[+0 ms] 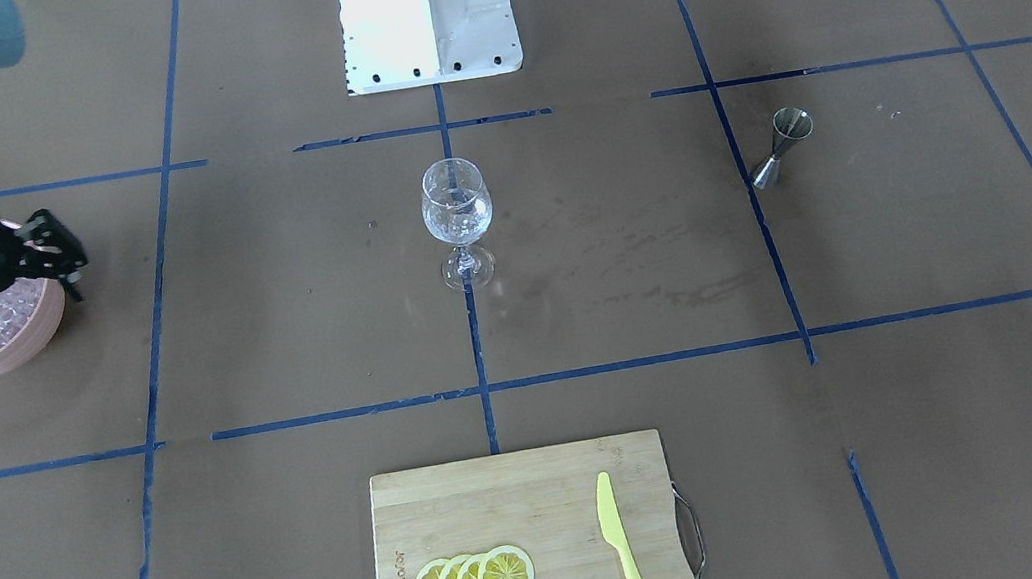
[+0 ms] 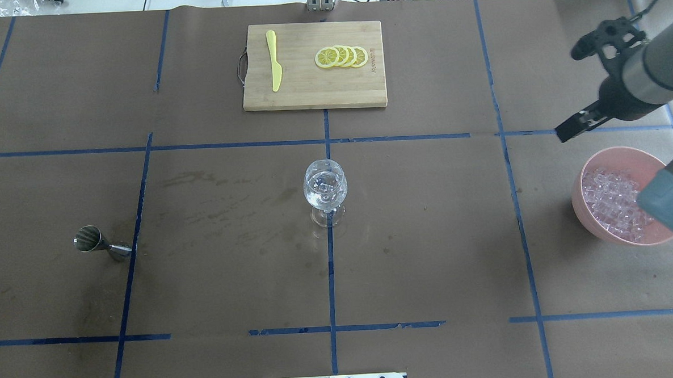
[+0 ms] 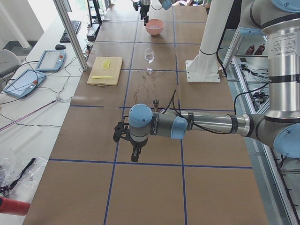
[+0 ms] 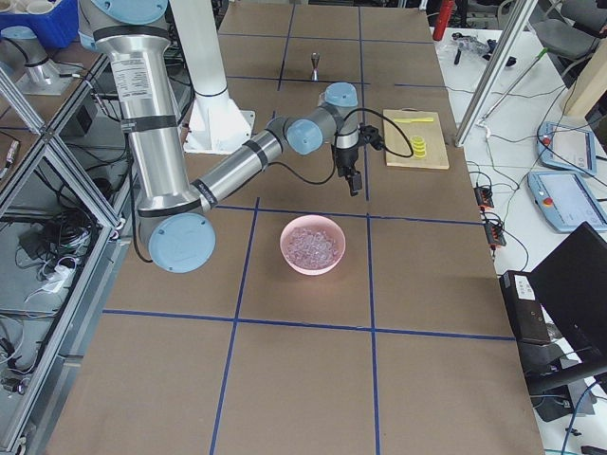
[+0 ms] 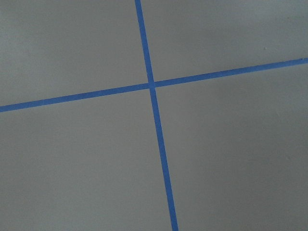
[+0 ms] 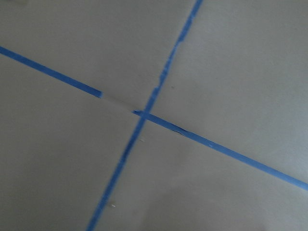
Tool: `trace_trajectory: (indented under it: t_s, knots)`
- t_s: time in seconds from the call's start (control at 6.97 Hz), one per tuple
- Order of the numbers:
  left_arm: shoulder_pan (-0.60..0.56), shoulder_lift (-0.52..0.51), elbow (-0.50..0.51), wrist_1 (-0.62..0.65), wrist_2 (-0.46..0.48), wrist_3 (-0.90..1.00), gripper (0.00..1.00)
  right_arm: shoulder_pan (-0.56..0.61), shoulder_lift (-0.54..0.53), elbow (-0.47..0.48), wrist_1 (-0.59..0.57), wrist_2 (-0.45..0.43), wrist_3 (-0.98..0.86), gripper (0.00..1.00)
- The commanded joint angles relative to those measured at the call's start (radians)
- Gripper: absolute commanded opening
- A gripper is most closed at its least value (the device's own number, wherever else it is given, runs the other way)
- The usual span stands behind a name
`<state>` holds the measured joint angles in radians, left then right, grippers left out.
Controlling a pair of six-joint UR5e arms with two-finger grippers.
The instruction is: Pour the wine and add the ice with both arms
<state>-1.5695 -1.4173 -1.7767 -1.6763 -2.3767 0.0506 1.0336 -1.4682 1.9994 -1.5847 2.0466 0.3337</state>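
The ice [image 2: 609,194] is a heap of small clear cubes in a pink bowl [image 2: 613,150] at the table's right end. My right gripper [image 2: 568,93] hangs open just beyond the bowl, with nothing between its fingers; the front-facing view shows the right gripper [image 1: 24,308] over the bowl's [image 1: 30,350] edge. A clear wine glass [image 2: 325,189] stands at the table's centre with a few cubes in it. The left gripper [image 3: 125,147] shows only in the exterior left view, low over bare table near the jigger [image 3: 157,102]; I cannot tell its state. Wine is out of view.
A steel jigger [image 2: 97,242] stands on the table's left side. A wooden cutting board [image 2: 309,93] at the far edge carries lemon slices [image 2: 342,56] and a yellow knife [image 2: 274,61]. The white base block [image 1: 427,14] sits at the robot's side. Both wrist views show only taped table.
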Motion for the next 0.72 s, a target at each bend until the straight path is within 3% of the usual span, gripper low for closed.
trace_trajectory:
  t_s: [0.0, 0.14, 0.29, 0.57]
  knots:
    - [-0.001, 0.0, -0.003, 0.001, 0.001, 0.002, 1.0, 0.182, -0.176, -0.049, 0.011, 0.021, -0.126, 1.0]
    - [0.0, 0.0, -0.001, 0.001, 0.001, 0.002, 1.0, 0.263, -0.204, -0.151, 0.012, 0.024, -0.131, 1.0]
    - [0.0, 0.0, 0.003, 0.001, 0.001, 0.002, 1.0, 0.328, -0.205, -0.201, 0.049, 0.035, -0.25, 1.0]
    - [0.0, -0.002, -0.001, 0.001, 0.001, 0.002, 1.0, 0.413, -0.213, -0.243, 0.041, 0.162, -0.34, 1.0]
